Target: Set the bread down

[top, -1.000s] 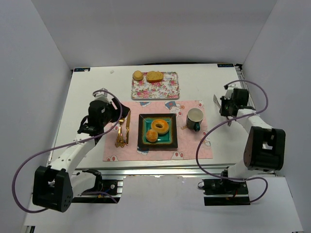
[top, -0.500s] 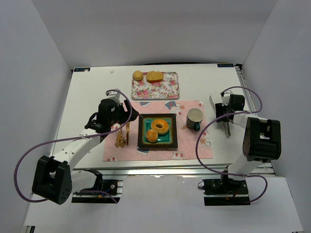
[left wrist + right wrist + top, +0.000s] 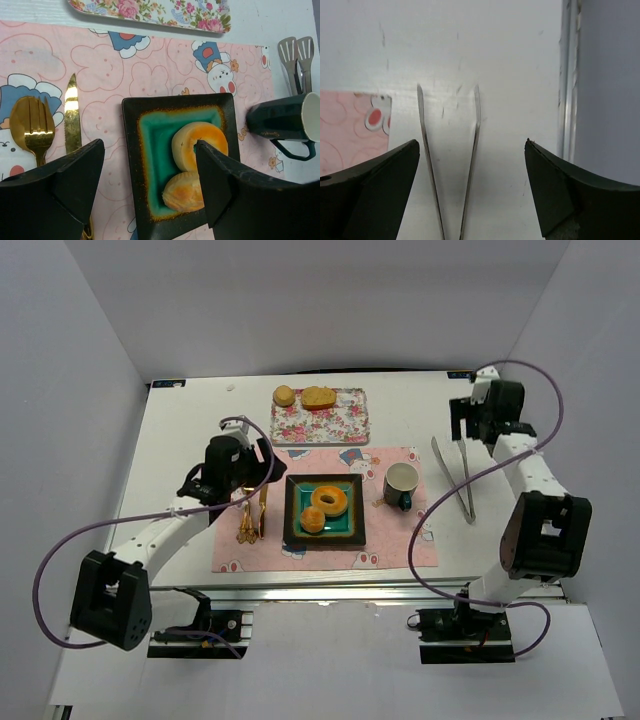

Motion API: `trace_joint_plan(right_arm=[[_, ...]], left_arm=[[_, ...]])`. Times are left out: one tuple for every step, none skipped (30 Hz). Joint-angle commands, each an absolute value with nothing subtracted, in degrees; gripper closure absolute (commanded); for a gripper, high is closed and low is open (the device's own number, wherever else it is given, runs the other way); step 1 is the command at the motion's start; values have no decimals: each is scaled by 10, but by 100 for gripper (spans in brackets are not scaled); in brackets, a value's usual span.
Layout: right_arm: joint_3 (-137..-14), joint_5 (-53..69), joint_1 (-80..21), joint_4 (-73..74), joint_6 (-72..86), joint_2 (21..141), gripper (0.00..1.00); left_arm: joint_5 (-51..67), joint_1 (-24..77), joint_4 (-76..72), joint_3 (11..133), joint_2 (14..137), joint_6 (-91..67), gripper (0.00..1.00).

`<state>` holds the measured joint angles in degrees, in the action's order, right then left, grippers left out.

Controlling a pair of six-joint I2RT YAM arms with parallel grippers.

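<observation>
**Inspector A:** Change since the earlier frame: the right gripper is now hanging farther back over the table. It is standing higher over the tongs than it was half a second ago. The left gripper is sitting slightly farther in than before.

**Inspector B:** Condition of both tools?

**Inspector A:** Both are standing released. In the left wrist view the fingers are spreading wide above the setting and gripping nothing. In the right wrist view the fingers are likewise gaping, and the tongs are lying flat on the table below, not touching them.

**Inspector B:** Proceeding from the near edge?

**Inspector A:** A pink placemat is lying nearest. On its left part a gold fork and a gold knife are lying side by side. At its centre a black square plate with a teal well is carrying two pieces of bread. The round bun is sitting on the near side, and the ring-shaped bread is touching it just behind.

**Inspector B:** Right of the plate?

**Inspector A:** A dark cup is standing on the placemat. The tongs are lying off the mat, on the bare table to the cup's right.

**Inspector B:** Far end?

**Inspector A:** A floral tray is lying just beyond the placemat. It is holding a small roll at its far left and a loaf piece beside it
</observation>
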<state>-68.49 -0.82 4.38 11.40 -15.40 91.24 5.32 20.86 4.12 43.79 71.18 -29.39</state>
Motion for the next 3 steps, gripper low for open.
trace_joint_plan(right_arm=[[-762,-31,18,148,-138,913,11],[-786,-30,10,148,-138,914,11],[-795,-2,2,146,-143,913,11]], left_arm=[[53,212,29,455,715,-290,17],[52,212,26,454,715,-292,18],[49,212,24,451,714,-292,22]])
